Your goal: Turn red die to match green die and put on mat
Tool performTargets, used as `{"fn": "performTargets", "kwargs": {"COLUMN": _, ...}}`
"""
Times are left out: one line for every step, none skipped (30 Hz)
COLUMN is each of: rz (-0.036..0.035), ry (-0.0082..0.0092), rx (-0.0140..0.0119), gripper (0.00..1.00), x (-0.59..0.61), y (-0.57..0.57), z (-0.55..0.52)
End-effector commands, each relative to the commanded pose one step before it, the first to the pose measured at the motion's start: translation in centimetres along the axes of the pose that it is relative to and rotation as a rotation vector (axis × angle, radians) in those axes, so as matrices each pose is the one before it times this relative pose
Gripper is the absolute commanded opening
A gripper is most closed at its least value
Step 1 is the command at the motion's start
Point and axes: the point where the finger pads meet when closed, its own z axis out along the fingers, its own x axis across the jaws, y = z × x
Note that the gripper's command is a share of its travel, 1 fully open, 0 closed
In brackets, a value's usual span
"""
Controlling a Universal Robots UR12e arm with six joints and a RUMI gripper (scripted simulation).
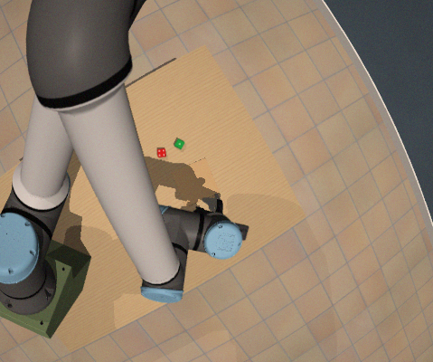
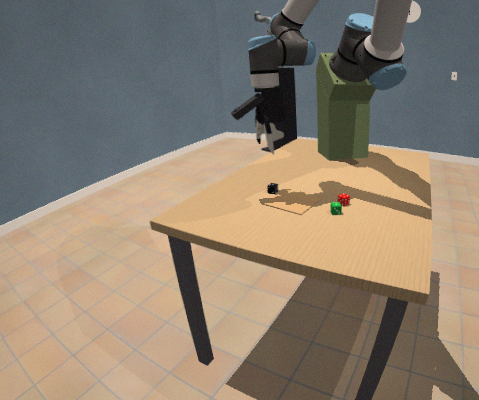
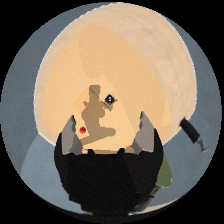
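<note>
High above table (image 2: 373, 250): gripper (image 2: 268, 137) wide, empty. Red die (image 2: 343, 198) untouched beside green die (image 2: 336, 208), off mat (image 2: 293, 204). All steps remain.

Looking down past your gripper (image 3: 108, 134), you see both fingers spread wide with nothing between them. Below lies the wooden table (image 3: 150, 75). The red die (image 3: 82, 130) sits by the left finger, and the black die (image 3: 109, 99) lies farther out, beside the arm's shadow
</note>
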Motion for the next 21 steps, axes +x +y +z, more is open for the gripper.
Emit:
{"fn": "performTargets", "kwargs": {"rz": -0.00534, "ry": 0.00397, "rx": 0.01186, "gripper": 1.0, "x": -0.025, "y": 0.677, "z": 0.129}}
{"fn": "performTargets", "kwargs": {"rz": 0.0, "ry": 0.0, "rx": 0.0, "gripper": 1.0, "x": 0.0, "y": 0.0, "z": 0.0}}
{"fn": "performTargets", "kwargs": {"rz": 0.0, "ry": 0.0, "rx": 0.0, "gripper": 1.0, "x": 0.0, "y": 0.0, "z": 0.0}}
{"fn": "performTargets", "kwargs": {"rz": 0.0, "ry": 0.0, "rx": 0.0, "gripper": 1.0, "x": 0.0, "y": 0.0, "z": 0.0}}
{"fn": "performTargets", "kwargs": {"rz": 0.0, "ry": 0.0, "rx": 0.0, "gripper": 1.0, "x": 0.0, "y": 0.0, "z": 0.0}}
{"fn": "performTargets", "kwargs": {"rz": 0.0, "ry": 0.0, "rx": 0.0, "gripper": 1.0, "x": 0.0, "y": 0.0, "z": 0.0}}
{"fn": "performTargets", "kwargs": {"rz": 0.0, "ry": 0.0, "rx": 0.0, "gripper": 1.0, "x": 0.0, "y": 0.0, "z": 0.0}}
{"fn": "performTargets", "kwargs": {"rz": 0.0, "ry": 0.0, "rx": 0.0, "gripper": 1.0, "x": 0.0, "y": 0.0, "z": 0.0}}
{"fn": "performTargets", "kwargs": {"rz": 0.0, "ry": 0.0, "rx": 0.0, "gripper": 1.0, "x": 0.0, "y": 0.0, "z": 0.0}}
{"fn": "performTargets", "kwargs": {"rz": 0.0, "ry": 0.0, "rx": 0.0, "gripper": 1.0, "x": 0.0, "y": 0.0, "z": 0.0}}
{"fn": "performTargets", "kwargs": {"rz": 0.0, "ry": 0.0, "rx": 0.0, "gripper": 1.0, "x": 0.0, "y": 0.0, "z": 0.0}}
{"fn": "performTargets", "kwargs": {"rz": 0.0, "ry": 0.0, "rx": 0.0, "gripper": 1.0, "x": 0.0, "y": 0.0, "z": 0.0}}
{"fn": "performTargets", "kwargs": {"rz": 0.0, "ry": 0.0, "rx": 0.0, "gripper": 1.0, "x": 0.0, "y": 0.0, "z": 0.0}}
{"fn": "performTargets", "kwargs": {"rz": 0.0, "ry": 0.0, "rx": 0.0, "gripper": 1.0, "x": 0.0, "y": 0.0, "z": 0.0}}
{"fn": "performTargets", "kwargs": {"rz": 0.0, "ry": 0.00001, "rx": 0.0, "gripper": 1.0, "x": 0.0, "y": 0.0, "z": 0.002}}
{"fn": "performTargets", "kwargs": {"rz": 0.0, "ry": 0.00004, "rx": 0.0, "gripper": 1.0, "x": 0.0, "y": 0.0, "z": 0.016}}
{"fn": "performTargets", "kwargs": {"rz": -0.00001, "ry": 0.00009, "rx": -0.00001, "gripper": 1.0, "x": 0.0, "y": 0.0, "z": 0.04}}
{"fn": "performTargets", "kwargs": {"rz": -0.00001, "ry": 0.00017, "rx": -0.00002, "gripper": 1.0, "x": 0.0, "y": -0.001, "z": 0.073}}
{"fn": "performTargets", "kwargs": {"rz": -0.00002, "ry": 0.00026, "rx": -0.00003, "gripper": 1.0, "x": 0.001, "y": 0.0, "z": 0.113}}
{"fn": "performTargets", "kwargs": {"rz": -0.00003, "ry": 0.00035, "rx": -0.00004, "gripper": 1.0, "x": 0.001, "y": 0.0, "z": 0.158}}
{"fn": "performTargets", "kwargs": {"rz": -0.00002, "ry": 0.00018, "rx": -0.00002, "gripper": 1.0, "x": 0.001, "y": -0.001, "z": 0.202}}
